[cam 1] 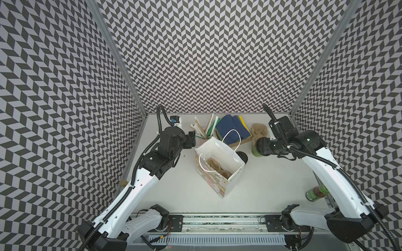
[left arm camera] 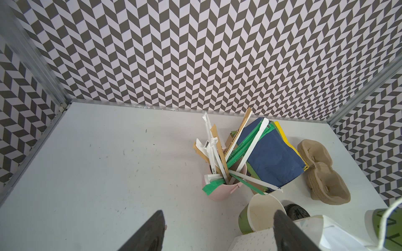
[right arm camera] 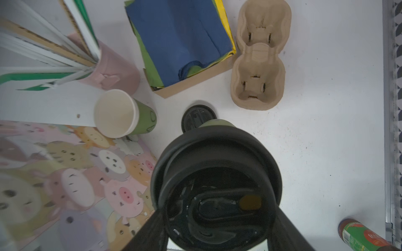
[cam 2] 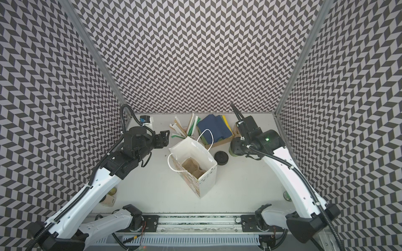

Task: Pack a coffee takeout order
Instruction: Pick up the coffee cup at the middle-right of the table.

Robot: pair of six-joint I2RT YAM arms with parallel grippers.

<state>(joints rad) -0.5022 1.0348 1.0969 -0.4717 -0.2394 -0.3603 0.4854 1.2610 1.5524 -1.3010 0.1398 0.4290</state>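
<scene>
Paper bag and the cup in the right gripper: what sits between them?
A loose black lid lies flat on the table between the paper bag and the lidded green cup held by the right gripper; both top views show it.

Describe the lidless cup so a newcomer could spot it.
Start at the gift bag mid-table. Behind it, by the pink straw holder, stands a green cup. Unlike the lidded cup in the right pincer, it has no lid, showing its white inside.

Three walls [cam 1: 217, 54] papered in a grey-and-white chevron pattern enclose a white table [cam 1: 272, 184] and meet at aluminium corner posts [cam 1: 117, 54]. A metal rail [cam 1: 217, 221] runs along the near edge. The tabletop carries small dark specks, possibly scuffs. The light is soft and even.
</scene>
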